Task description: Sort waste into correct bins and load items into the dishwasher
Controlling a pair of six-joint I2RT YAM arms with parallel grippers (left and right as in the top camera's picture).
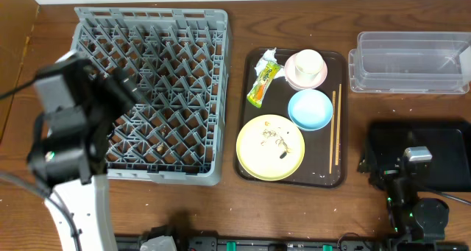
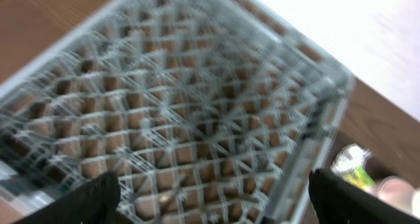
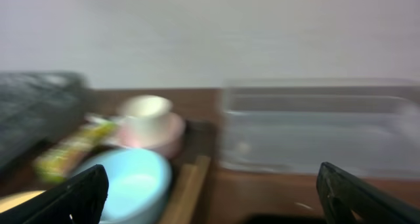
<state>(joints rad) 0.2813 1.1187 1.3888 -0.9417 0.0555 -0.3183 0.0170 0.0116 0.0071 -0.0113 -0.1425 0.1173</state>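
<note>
The grey dish rack [image 1: 151, 89] stands at the left; it fills the left wrist view [image 2: 184, 106]. My left gripper [image 2: 213, 198] hangs open and empty above the rack's left part [image 1: 126, 89]. On the brown tray lie the yellow plate [image 1: 270, 146] with pale crumbs, the light-blue bowl [image 1: 310, 109], the cream cup in the pinkish bowl [image 1: 306, 67], chopsticks [image 1: 335, 127], the snack wrapper [image 1: 263, 83] and the white napkin [image 1: 266, 57]. My right gripper [image 3: 213, 194] is open and empty, low over the black bin's [image 1: 441, 144] left front. The clear tub [image 1: 410, 62] stands behind that bin.
The dark brown tray [image 1: 250, 163] sits between the rack and the bins. The right wrist view shows the blue bowl [image 3: 128, 181], the chopsticks [image 3: 187, 191] and the clear tub [image 3: 321, 129] ahead. A pale wall rises behind the table.
</note>
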